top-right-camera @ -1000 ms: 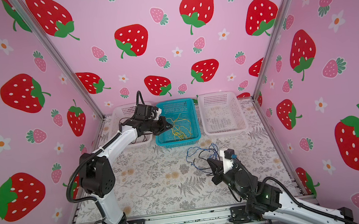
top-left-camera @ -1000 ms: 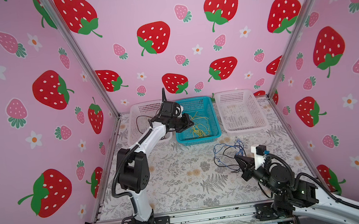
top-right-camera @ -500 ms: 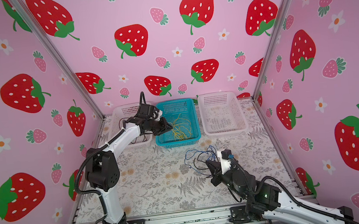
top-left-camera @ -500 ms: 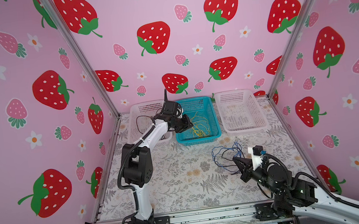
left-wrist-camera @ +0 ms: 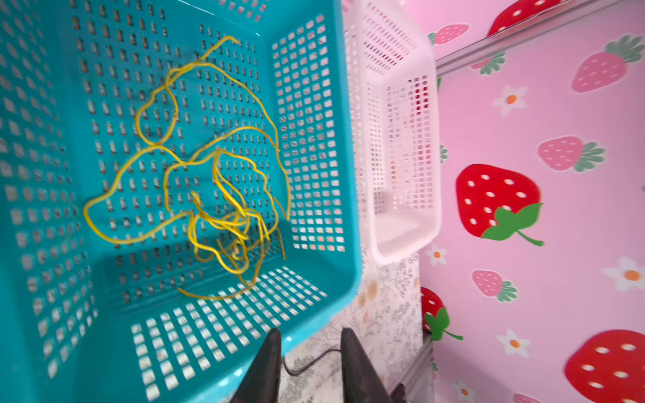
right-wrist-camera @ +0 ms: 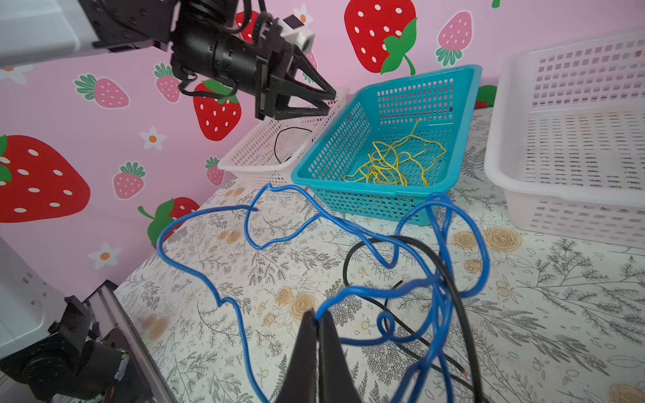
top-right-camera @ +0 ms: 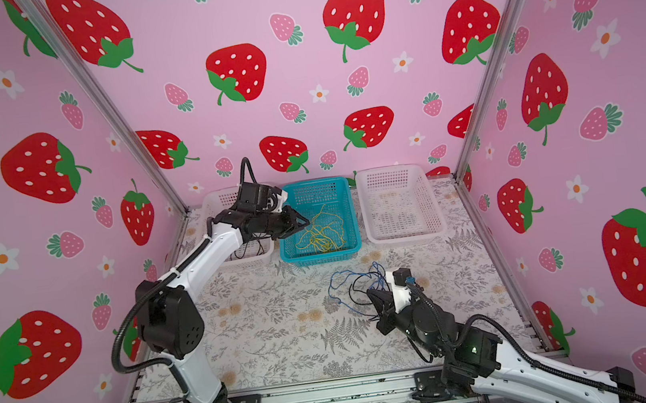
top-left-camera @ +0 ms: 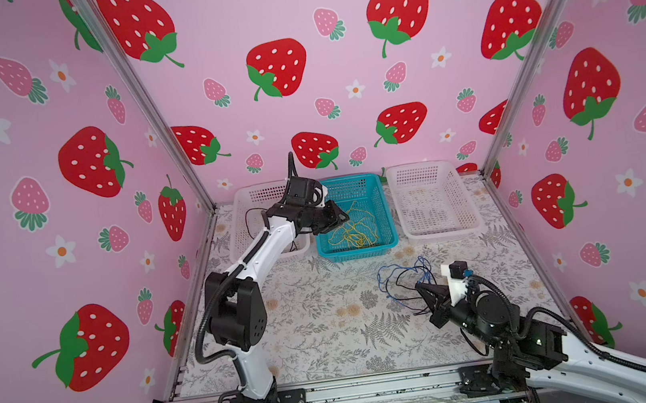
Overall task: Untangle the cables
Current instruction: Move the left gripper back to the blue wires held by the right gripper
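Teal basket (top-left-camera: 356, 250) is sitting at the back of the table (top-left-camera: 307, 326), left gripper (left-wrist-camera: 310, 335) is hovering by its rim with jaws parted and empty, right gripper (right-wrist-camera: 317, 319) is pinching the blue cable (right-wrist-camera: 438, 198), which is tangling with a black cable (right-wrist-camera: 460, 314) on the table, and the yellow cable (left-wrist-camera: 227, 223) is lying inside the basket.

Your baskets (top-left-camera: 356, 250) look like glossy perforated plastic, the cables (right-wrist-camera: 439, 314) smooth-coated, the tabletop (top-left-camera: 313, 308) matt printed, the rail (top-left-camera: 357, 393) brushed metal
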Controlling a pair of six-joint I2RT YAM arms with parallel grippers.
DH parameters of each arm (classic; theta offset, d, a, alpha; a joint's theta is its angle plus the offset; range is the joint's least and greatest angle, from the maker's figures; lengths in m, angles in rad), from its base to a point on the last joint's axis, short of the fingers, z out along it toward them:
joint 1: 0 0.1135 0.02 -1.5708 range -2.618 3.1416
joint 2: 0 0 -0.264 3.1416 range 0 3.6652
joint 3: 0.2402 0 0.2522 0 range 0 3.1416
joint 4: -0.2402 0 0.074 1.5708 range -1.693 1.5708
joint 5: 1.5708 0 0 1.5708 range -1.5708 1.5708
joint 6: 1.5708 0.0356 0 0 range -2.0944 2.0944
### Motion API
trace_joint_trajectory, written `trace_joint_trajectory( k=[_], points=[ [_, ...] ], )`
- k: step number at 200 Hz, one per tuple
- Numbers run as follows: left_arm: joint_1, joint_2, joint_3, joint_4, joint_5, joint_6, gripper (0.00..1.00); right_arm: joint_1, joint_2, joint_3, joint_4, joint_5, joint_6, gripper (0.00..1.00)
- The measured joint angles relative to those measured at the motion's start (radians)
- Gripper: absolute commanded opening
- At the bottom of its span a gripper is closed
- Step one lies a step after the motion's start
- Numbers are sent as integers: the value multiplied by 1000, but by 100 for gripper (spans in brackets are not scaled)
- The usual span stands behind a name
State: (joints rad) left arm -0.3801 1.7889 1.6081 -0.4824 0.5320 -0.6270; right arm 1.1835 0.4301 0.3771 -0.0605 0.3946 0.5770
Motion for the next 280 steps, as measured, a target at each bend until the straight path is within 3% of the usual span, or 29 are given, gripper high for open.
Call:
trace_joint_trajectory(
  k=[54,93,125,170,224,280],
  points=[
    [-124,-358,-320,132,39,-74,41,0,7,0,19,-3,-2,0],
    [-205,-513,-591,221,57,-133,43,0,27,0,41,-5,-14,0],
    [-265,-597,-731,304,61,-199,47,0,43,0,65,-10,-24,0],
    [-334,-687,-805,424,40,-306,47,0,82,0,92,-16,-25,0],
    [-345,-808,-862,462,-54,-375,47,0,93,0,106,-18,-25,0],
    [-389,-780,-875,479,-68,-404,48,0,97,-2,120,-18,-25,0]
  ],
)
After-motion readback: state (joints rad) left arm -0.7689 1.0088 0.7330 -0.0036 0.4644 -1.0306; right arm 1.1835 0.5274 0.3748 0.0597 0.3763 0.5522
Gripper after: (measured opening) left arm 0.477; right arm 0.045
